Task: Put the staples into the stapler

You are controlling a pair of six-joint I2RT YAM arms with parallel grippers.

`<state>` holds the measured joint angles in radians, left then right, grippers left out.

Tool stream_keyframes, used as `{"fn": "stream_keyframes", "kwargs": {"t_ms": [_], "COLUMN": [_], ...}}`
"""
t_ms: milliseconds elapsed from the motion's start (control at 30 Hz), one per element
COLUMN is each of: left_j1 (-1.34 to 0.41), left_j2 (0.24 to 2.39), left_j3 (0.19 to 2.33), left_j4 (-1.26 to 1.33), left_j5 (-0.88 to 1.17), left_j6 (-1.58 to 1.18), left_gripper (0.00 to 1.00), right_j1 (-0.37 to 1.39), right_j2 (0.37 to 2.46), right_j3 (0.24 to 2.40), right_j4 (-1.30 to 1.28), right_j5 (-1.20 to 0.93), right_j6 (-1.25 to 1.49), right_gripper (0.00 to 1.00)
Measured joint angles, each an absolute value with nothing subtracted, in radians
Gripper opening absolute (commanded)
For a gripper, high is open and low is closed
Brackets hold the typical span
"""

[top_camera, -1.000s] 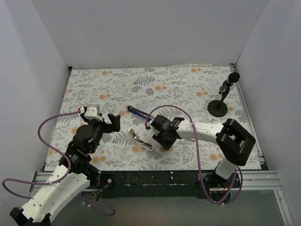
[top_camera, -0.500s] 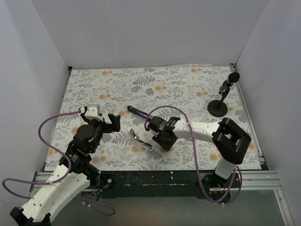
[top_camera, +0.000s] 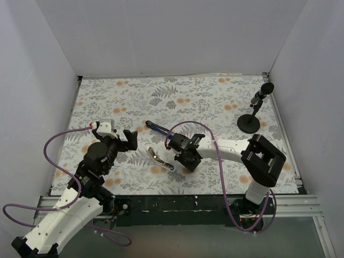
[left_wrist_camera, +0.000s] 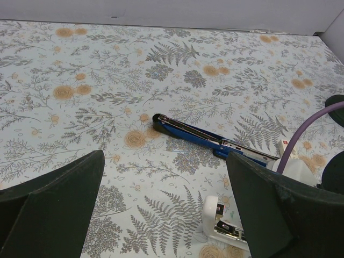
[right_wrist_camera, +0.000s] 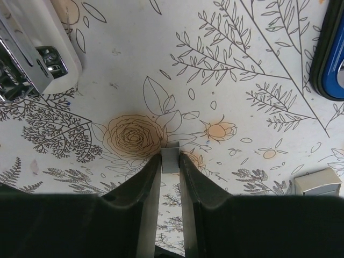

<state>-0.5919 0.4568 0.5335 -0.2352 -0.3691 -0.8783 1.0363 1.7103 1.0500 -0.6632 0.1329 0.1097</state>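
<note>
The blue stapler (top_camera: pixel 159 129) lies open near the middle of the flowered mat and shows in the left wrist view (left_wrist_camera: pixel 199 137). Its blue edge is at the right of the right wrist view (right_wrist_camera: pixel 330 64). A white and silvery stapler lies just in front of it, also seen in both wrist views (left_wrist_camera: pixel 226 226) (right_wrist_camera: pixel 32 54). My right gripper (top_camera: pixel 187 161) points down between them, just above the mat. It is shut on a tiny grey block of staples (right_wrist_camera: pixel 170 159). My left gripper (top_camera: pixel 121 141) is open and empty, left of the blue stapler.
A second small pale block (right_wrist_camera: pixel 317 181) lies on the mat to the right of my right fingers. A black microphone stand (top_camera: pixel 250 121) stands at the back right. White walls close in the mat on three sides. A purple cable (left_wrist_camera: pixel 306 129) arches over the right wrist.
My right gripper has shifted slightly to the left, towards the white stapler. The left arm and the blue stapler have not moved.
</note>
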Motion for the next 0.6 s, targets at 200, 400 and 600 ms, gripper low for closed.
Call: {"fn": "stream_keyframes", "kwargs": {"t_ms": [200,400,600], "left_j1": [-0.592,-0.591,-0.591], "left_j2": [0.457,0.456,0.456], "left_j3": [0.533,0.533,0.533], "left_j4": [-0.236,-0.236,-0.235], "left_j5": [-0.369,-0.369,-0.369], "left_j6": [-0.878,-0.878,-0.879], "left_gripper": [0.98,0.98,0.98], "right_j1": [1.036,1.037,1.057], "right_j2": [1.71,1.71,1.702], "right_j3": [1.052,1.086,1.171], "right_j4": [-0.667,-0.7,-0.71], "right_j5": [0.14,0.155,0.16], "right_j6": [0.113,0.115,0.113], "right_gripper": [0.17,0.15,0.16]}}
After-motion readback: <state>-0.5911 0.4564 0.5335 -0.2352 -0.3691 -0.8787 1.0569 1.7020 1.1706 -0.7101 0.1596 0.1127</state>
